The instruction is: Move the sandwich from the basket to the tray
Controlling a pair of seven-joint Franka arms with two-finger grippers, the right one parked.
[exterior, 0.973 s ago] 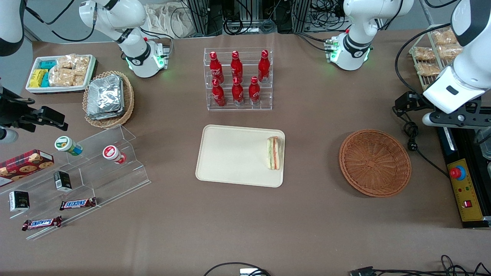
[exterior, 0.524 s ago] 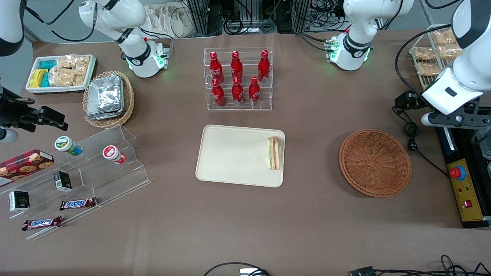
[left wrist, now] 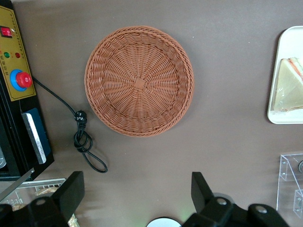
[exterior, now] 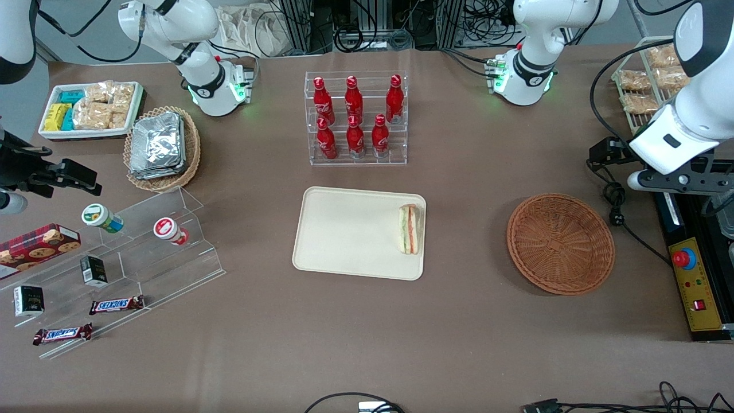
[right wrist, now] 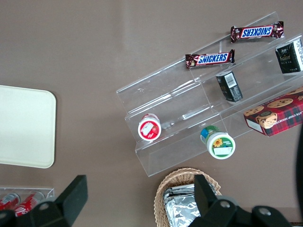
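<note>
The sandwich [exterior: 409, 229] lies on the tray [exterior: 344, 232], at the tray's end nearest the basket [exterior: 560, 244], standing on edge with its green and orange-red layers facing up; in the left wrist view it shows as a pale wedge [left wrist: 287, 87] just inside the tray's rim [left wrist: 278, 71]. The basket is bare — the wrist view looks straight down into its woven bottom [left wrist: 139, 81] and nothing rests there.

Over the last second the sandwich, tray and basket have not shifted at all; the working arm has hardly moved either. The gripper [left wrist: 137, 198] now hangs high, above the table near the basket and the black cable [left wrist: 84, 142], well apart from the tray; its fingers [left wrist: 71, 191] stand wide apart with nothing between them.

That shows no retreat; I cannot judge from it whether the task is done, even with the sandwich settled inside the rim and no sign of it tipping.
</note>
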